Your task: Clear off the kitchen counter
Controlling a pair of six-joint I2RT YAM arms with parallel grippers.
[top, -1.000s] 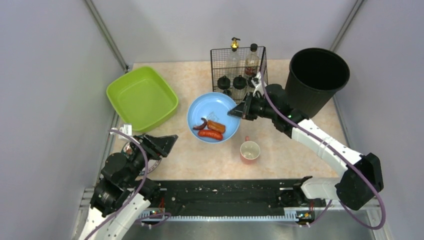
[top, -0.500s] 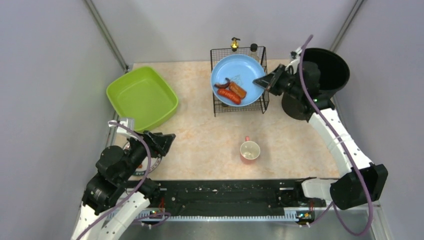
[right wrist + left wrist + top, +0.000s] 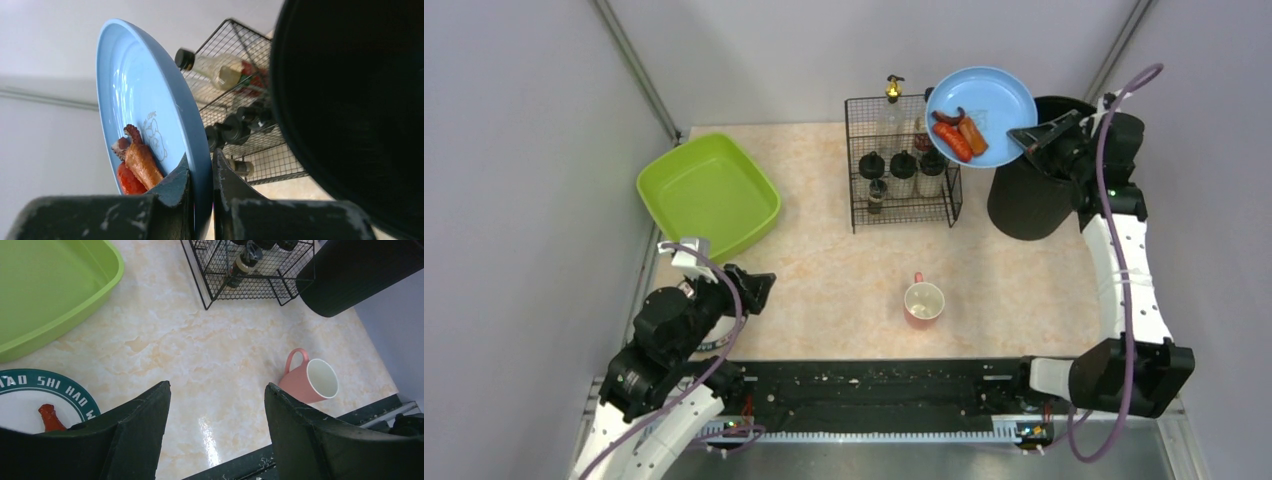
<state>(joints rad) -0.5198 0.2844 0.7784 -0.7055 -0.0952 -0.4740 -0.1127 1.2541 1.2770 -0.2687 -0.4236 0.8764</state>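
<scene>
Grey walls close in a beige stone-look bench (image 3: 824,270) on three sides, and a black rail (image 3: 874,395) is bolted along its near edge.

Nearest, at the left corner, the left gripper (image 3: 759,285) is held well above the bench, its fingers (image 3: 140,430) spread wide with nothing between them. Under it, a white plate (image 3: 30,400) with a green lettered rim is seen on the bench, with a small red scrap on it. Right of that, past bare bench, a pink cup (image 3: 924,301) is stood upright with its handle turned to the far side; it appears empty.

Farther back on the left, a lime-green tub (image 3: 708,196) is set at an angle to the bench edge. At the far middle, a black wire rack (image 3: 902,160) is filled with bottles and dark-capped jars. Just beside it on the right, a black bin (image 3: 1034,190) is placed at the far right corner.

Above these, a blue plate (image 3: 984,105) is held in the air, clear of the bench, overlapping the rack's far right corner and just left of the bin's mouth. Its right rim is pinched between the fingers of the right gripper (image 3: 1029,140), which are pressed against both faces in the right wrist view. Sausage pieces (image 3: 959,135), orange and red with one darker strip, are gathered on the plate.
</scene>
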